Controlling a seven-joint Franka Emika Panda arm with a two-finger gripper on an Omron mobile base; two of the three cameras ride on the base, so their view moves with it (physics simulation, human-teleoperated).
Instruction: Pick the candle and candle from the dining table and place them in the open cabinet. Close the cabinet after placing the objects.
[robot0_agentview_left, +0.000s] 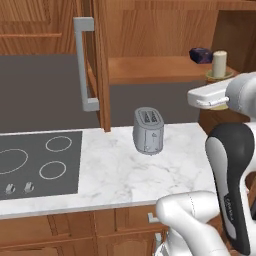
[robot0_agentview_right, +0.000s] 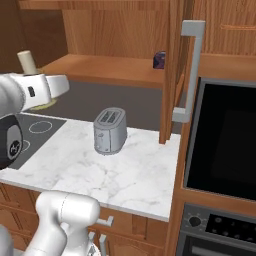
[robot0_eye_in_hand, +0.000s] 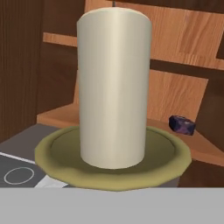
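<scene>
The thick cream candle (robot0_eye_in_hand: 114, 87) stands upright on its round brass dish (robot0_eye_in_hand: 113, 164), close in front of the hand camera. In the left base view the same candle (robot0_agentview_left: 219, 63) rises just above the white hand, at the right end of the cabinet's wooden shelf (robot0_agentview_left: 150, 69); in the right base view it (robot0_agentview_right: 26, 62) shows above the hand at the shelf's left end. Whether the dish rests on the shelf or hangs just over it cannot be told. The fingers themselves are hidden behind the dish and the hand, so how far open they are, and whether they hold the candlestick, cannot be told.

A small dark purple object (robot0_agentview_left: 200, 55) lies on the shelf well away from the candle, toward the back. The open cabinet (robot0_agentview_right: 120, 30) is reddish-brown wood, its door (robot0_agentview_left: 95, 65) swung out edge-on, carrying a long grey bar handle (robot0_agentview_left: 84, 65).

Below the shelf, a grey two-slot toaster (robot0_agentview_left: 148, 130) stands on the white marble desk (robot0_agentview_left: 125, 175). A black hob (robot0_agentview_left: 40, 162) with ring markings is set into the desk to the left, and a black oven (robot0_agentview_right: 222, 145) stands to the right.
</scene>
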